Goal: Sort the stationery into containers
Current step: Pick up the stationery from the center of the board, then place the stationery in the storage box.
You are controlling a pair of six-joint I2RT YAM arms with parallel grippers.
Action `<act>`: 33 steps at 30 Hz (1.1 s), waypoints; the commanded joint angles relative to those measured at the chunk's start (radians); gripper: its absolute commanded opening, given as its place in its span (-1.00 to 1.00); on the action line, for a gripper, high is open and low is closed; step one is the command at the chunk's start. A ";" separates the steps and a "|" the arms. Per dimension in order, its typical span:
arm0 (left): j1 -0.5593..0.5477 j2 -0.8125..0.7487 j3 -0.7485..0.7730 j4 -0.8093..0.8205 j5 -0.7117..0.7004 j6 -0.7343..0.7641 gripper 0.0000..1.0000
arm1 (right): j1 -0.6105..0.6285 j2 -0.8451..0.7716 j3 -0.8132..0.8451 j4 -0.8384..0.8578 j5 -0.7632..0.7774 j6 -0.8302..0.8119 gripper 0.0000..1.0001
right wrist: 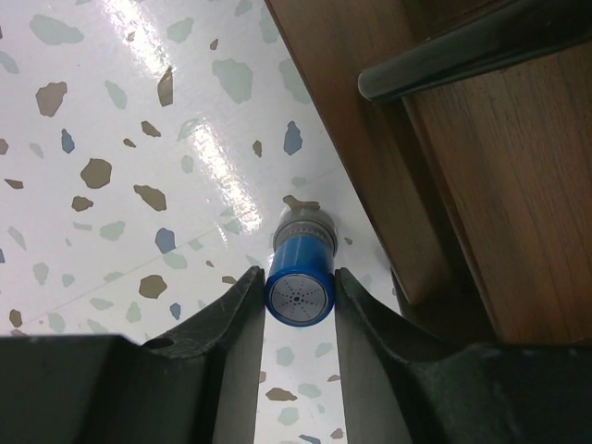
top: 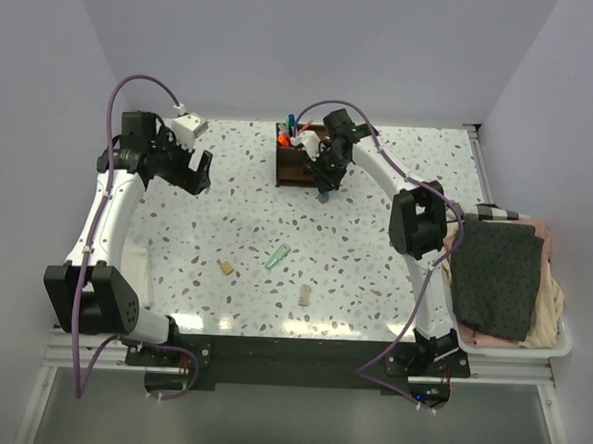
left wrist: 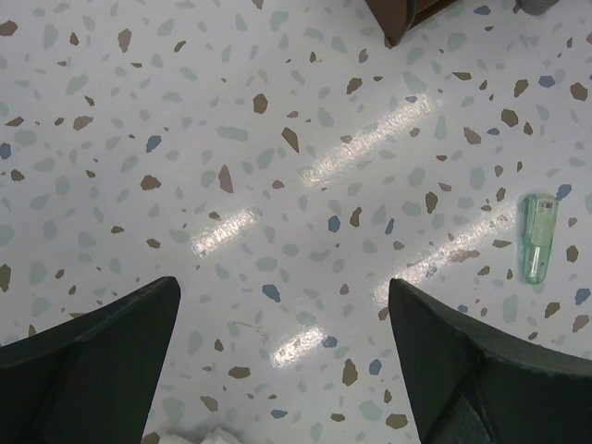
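Note:
The dark brown wooden organizer (top: 299,156) stands at the back middle with pens and an orange marker in it; it shows at the right of the right wrist view (right wrist: 444,157). My right gripper (top: 324,180) is just in front of the box, shut on a blue-capped piece (right wrist: 299,277) standing on end on the table. My left gripper (top: 193,172) is open and empty above the table at the left. A green marker (top: 278,256) lies mid-table and shows in the left wrist view (left wrist: 538,238). Two tan blocks (top: 226,267) (top: 305,295) lie nearer the front.
A white folded cloth (top: 190,124) lies at the left by the left arm. A white bin (top: 562,343) of dark and pink cloths (top: 499,278) stands at the right edge. Walls close the back and sides.

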 commanded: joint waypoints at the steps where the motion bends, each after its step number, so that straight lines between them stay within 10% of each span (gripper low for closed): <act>1: 0.007 0.002 0.030 0.035 -0.001 0.001 1.00 | -0.002 -0.069 0.034 -0.046 0.020 -0.040 -0.60; 14: 0.007 0.028 0.051 0.048 0.025 -0.006 1.00 | -0.008 -0.086 0.377 -0.146 0.051 -0.043 -0.62; 33: 0.005 0.022 0.038 0.054 0.018 -0.009 1.00 | -0.031 -0.023 0.413 -0.066 0.117 -0.034 -0.61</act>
